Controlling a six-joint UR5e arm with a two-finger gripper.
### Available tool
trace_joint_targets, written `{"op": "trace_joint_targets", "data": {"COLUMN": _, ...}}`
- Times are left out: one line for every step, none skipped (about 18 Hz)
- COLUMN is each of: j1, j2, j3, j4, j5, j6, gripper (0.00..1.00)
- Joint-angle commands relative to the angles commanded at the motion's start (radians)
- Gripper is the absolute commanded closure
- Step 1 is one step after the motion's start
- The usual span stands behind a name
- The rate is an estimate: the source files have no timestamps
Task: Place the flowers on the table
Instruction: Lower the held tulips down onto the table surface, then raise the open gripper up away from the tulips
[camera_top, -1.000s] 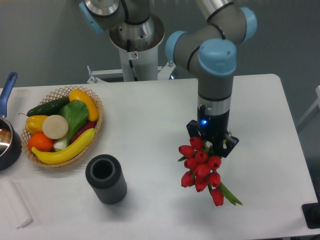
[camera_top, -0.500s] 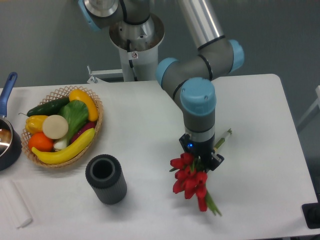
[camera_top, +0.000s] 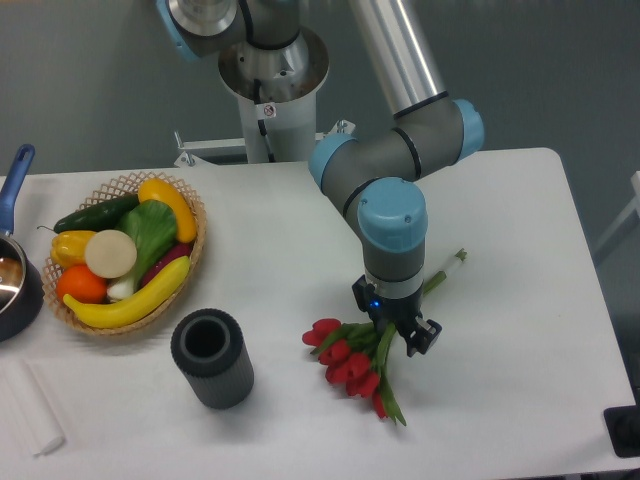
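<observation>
Flowers down at desk level, release not yet confirmed.

Left to right: a dark pan (camera_top: 15, 285) is seen at the left edge, then a wicker basket (camera_top: 128, 255) of fruit and vegetables, then a dark ribbed cylinder (camera_top: 211, 358) standing upright in front of the basket, all well apart from the work area. The flowers (camera_top: 350, 360) are laid low and nearly flat right of centre on the desk (camera_top: 520, 250), red heads fanned toward the left, a pale stem end poking out to the upper right behind the arm. The end effector (camera_top: 398, 328) is positioned directly over the stems, its fingers opened to let them go. The carry and lowering are judged essentially done; what is left is lifting clear.
</observation>
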Motion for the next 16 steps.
{"op": "trace_joint_targets", "data": {"j1": 0.000, "j2": 0.017, "j3": 0.000, "j4": -0.003, "j5": -0.006, "j6": -0.014, "gripper": 0.00}}
{"op": "trace_joint_targets", "data": {"j1": 0.000, "j2": 0.029, "j3": -0.002, "j4": -0.002, "j5": -0.009, "j6": -0.047, "gripper": 0.00}}
{"op": "trace_joint_targets", "data": {"j1": 0.002, "j2": 0.034, "j3": 0.005, "j4": -0.002, "j5": -0.009, "j6": -0.073, "gripper": 0.00}}
{"op": "trace_joint_targets", "data": {"j1": 0.006, "j2": 0.040, "j3": 0.018, "j4": 0.000, "j5": -0.009, "j6": -0.080, "gripper": 0.00}}
{"op": "trace_joint_targets", "data": {"j1": 0.012, "j2": 0.049, "j3": 0.032, "j4": -0.002, "j5": -0.011, "j6": -0.080, "gripper": 0.00}}
{"op": "trace_joint_targets", "data": {"j1": 0.021, "j2": 0.063, "j3": 0.038, "j4": -0.003, "j5": -0.009, "j6": -0.080, "gripper": 0.00}}
{"op": "trace_joint_targets", "data": {"j1": 0.021, "j2": 0.086, "j3": 0.040, "j4": -0.006, "j5": -0.009, "j6": -0.080, "gripper": 0.00}}
{"op": "trace_joint_targets", "data": {"j1": 0.023, "j2": 0.106, "j3": 0.040, "j4": -0.009, "j5": -0.008, "j6": -0.072, "gripper": 0.00}}
{"op": "trace_joint_targets", "data": {"j1": 0.031, "j2": 0.121, "j3": 0.037, "j4": -0.024, "j5": -0.008, "j6": -0.062, "gripper": 0.00}}
{"op": "trace_joint_targets", "data": {"j1": 0.046, "j2": 0.133, "j3": 0.038, "j4": -0.044, "j5": -0.009, "j6": -0.039, "gripper": 0.00}}
{"op": "trace_joint_targets", "data": {"j1": 0.054, "j2": 0.149, "j3": 0.041, "j4": -0.067, "j5": -0.009, "j6": 0.003, "gripper": 0.00}}
{"op": "trace_joint_targets", "data": {"j1": 0.064, "j2": 0.164, "j3": 0.046, "j4": -0.098, "j5": -0.008, "j6": 0.061, "gripper": 0.00}}
{"op": "trace_joint_targets", "data": {"j1": 0.083, "j2": 0.173, "j3": 0.052, "j4": -0.138, "j5": -0.006, "j6": 0.124, "gripper": 0.00}}
{"op": "trace_joint_targets", "data": {"j1": 0.109, "j2": 0.189, "j3": 0.063, "j4": -0.185, "j5": -0.006, "j6": 0.179, "gripper": 0.00}}
{"op": "trace_joint_targets", "data": {"j1": 0.129, "j2": 0.201, "j3": 0.080, "j4": -0.237, "j5": -0.008, "j6": 0.228, "gripper": 0.00}}
{"op": "trace_joint_targets", "data": {"j1": 0.141, "j2": 0.206, "j3": 0.096, "j4": -0.282, "j5": -0.006, "j6": 0.271, "gripper": 0.00}}
